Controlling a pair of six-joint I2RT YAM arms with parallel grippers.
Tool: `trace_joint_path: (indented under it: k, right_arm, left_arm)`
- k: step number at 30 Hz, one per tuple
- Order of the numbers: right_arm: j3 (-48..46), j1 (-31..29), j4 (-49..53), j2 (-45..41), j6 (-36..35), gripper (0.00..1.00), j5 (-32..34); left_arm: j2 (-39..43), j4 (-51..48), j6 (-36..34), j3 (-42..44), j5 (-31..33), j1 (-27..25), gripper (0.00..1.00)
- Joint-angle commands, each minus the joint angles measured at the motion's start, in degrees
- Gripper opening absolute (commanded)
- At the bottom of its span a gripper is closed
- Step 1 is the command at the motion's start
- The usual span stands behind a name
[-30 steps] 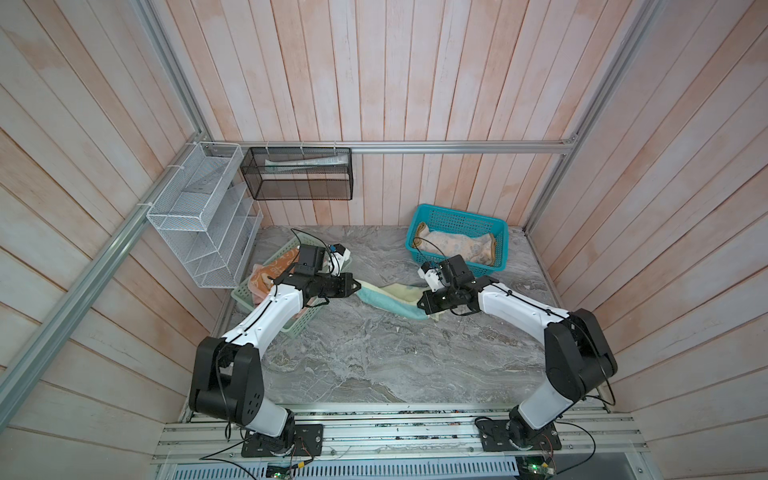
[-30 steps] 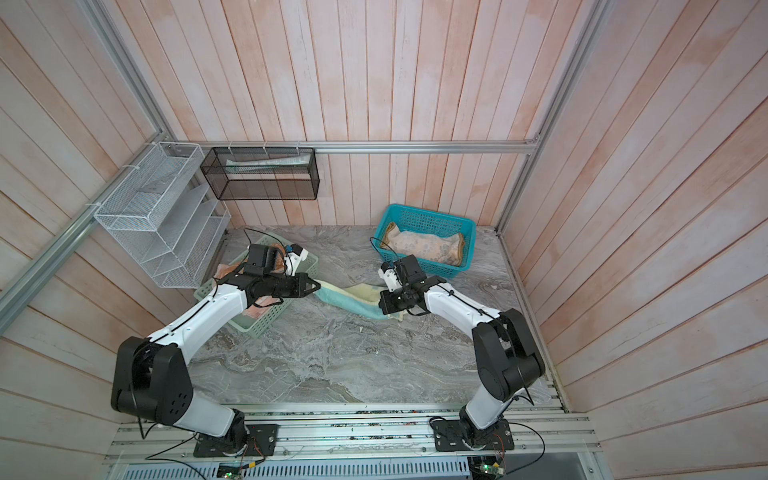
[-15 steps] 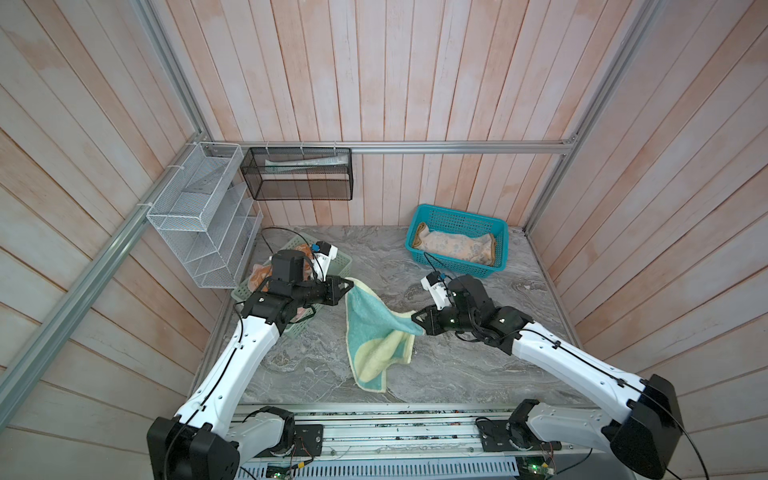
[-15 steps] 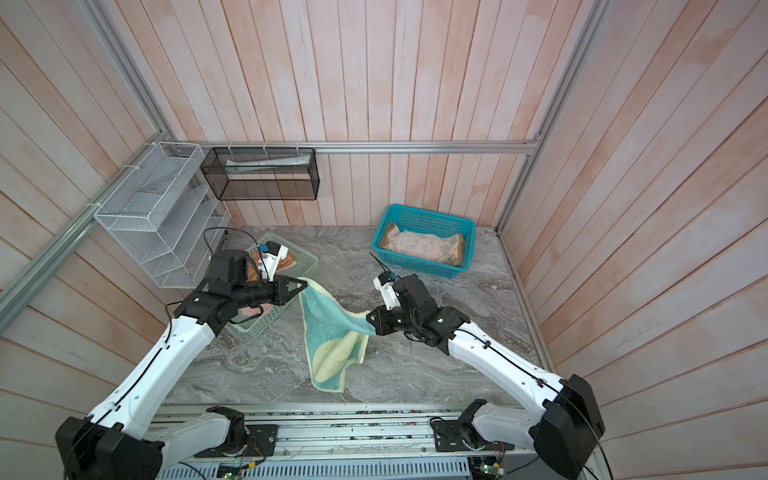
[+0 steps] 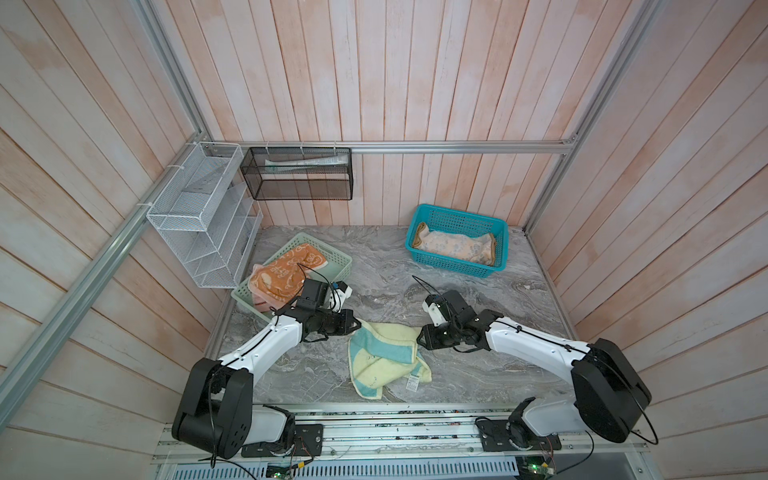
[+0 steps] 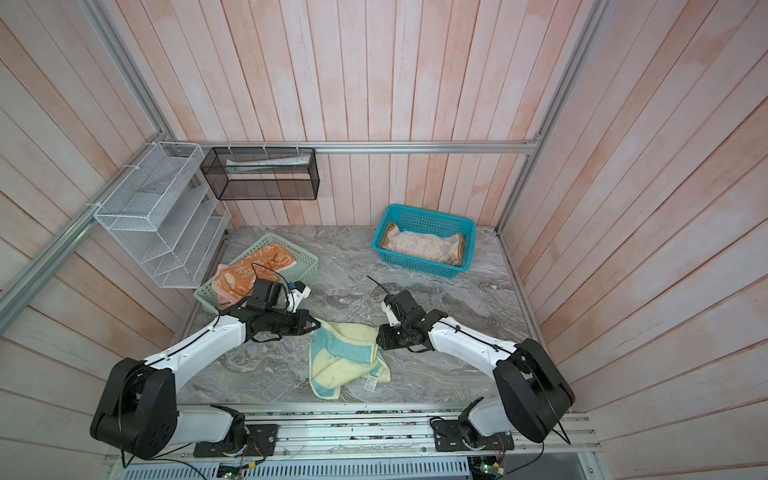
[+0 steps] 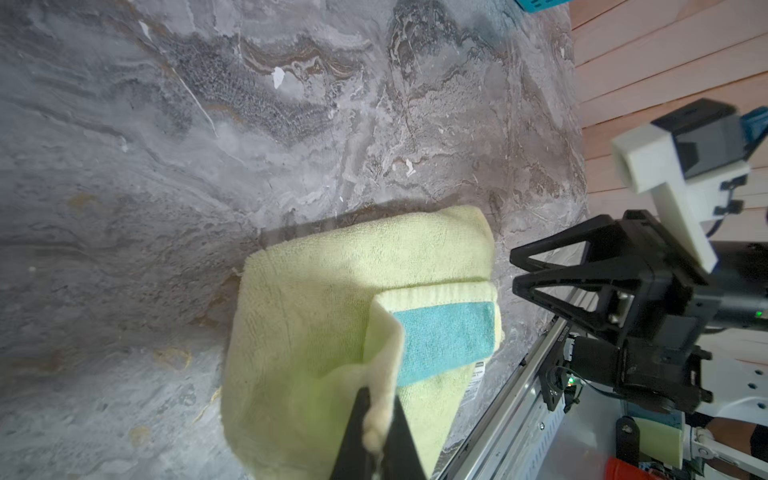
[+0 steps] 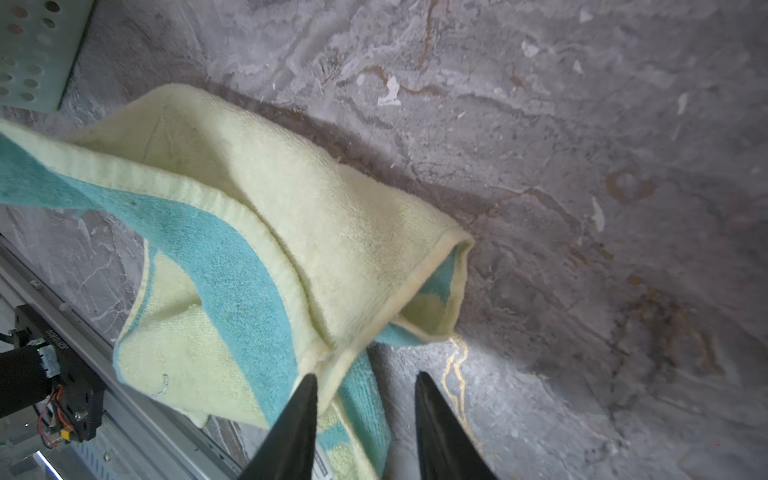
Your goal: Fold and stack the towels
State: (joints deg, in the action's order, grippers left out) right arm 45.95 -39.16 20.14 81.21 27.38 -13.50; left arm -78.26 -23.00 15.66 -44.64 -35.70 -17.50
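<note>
A pale yellow-green towel (image 5: 384, 357) with teal bands lies crumpled and partly doubled over near the table's front edge, shown in both top views (image 6: 345, 357). My left gripper (image 7: 376, 419) is shut on its left corner, low over the table (image 5: 357, 326). My right gripper (image 8: 365, 378) stands open at the towel's right corner (image 5: 417, 338), one finger against the hem. An orange bunny towel (image 5: 286, 270) lies in the mint basket (image 5: 332, 253). A peach paw-print towel (image 5: 455, 247) lies in the teal basket (image 5: 457, 210).
A white wire rack (image 5: 199, 216) and a black mesh box (image 5: 297, 174) hang on the back left walls. The metal rail (image 5: 395, 409) runs along the table's front edge, close to the towel. Bare marble (image 5: 382, 274) lies between the baskets.
The towel hung spread between both raised grippers half a second ago and now lies on the table. Both arms came down, and the right gripper opened and let go of its corner.
</note>
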Motion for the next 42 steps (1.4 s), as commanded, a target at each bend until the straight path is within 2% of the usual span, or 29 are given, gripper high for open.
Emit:
trace_joint_path:
  k: [1,8,14,23,24,27,29,33,37,42]
  right_arm:
    - [2.3,0.0,0.5,-0.8,-1.4,0.37,0.7]
    - [-0.1,-0.9,-4.7,0.8,2.5,0.33,-5.1]
    - [-1.6,-3.5,-6.6,3.0,5.5,0.35,-5.7]
    - [-0.4,-4.5,-6.6,6.2,5.6,0.35,-5.7]
    - [-0.2,-4.5,-6.7,6.3,5.4,0.32,-5.9]
    - [0.8,-4.6,-7.2,6.0,4.5,0.1,-6.2]
    - [1.9,-4.6,-7.3,5.0,3.6,0.0,-6.2]
    - [7.8,-4.6,-3.3,0.5,0.2,0.0,-2.5]
    - [16.4,-3.8,0.9,-3.8,-5.5,0.0,6.9]
    - [25.3,5.2,-1.8,-1.8,-12.7,0.0,5.1]
  left_arm:
    - [0.5,1.6,-0.1,1.4,0.9,-0.3,0.0]
    - [0.7,1.6,-0.1,1.7,1.2,-0.3,0.0]
    - [0.3,1.4,-0.3,1.7,1.3,-0.3,0.0]
    - [1.1,0.8,-0.4,1.8,1.3,-0.3,0.0]
    - [1.2,0.8,-0.4,1.8,1.4,-0.2,0.0]
    - [2.0,0.3,-0.3,1.6,1.6,-0.3,0.0]
    - [2.9,-0.5,-0.4,1.1,1.8,-0.2,0.0]
    - [5.8,-4.8,-1.5,-3.7,2.7,0.2,0.0]
    - [7.6,-8.6,-3.0,-12.4,3.2,2.1,0.0]
    - [2.3,-9.4,-5.6,-25.6,1.9,5.4,0.0]
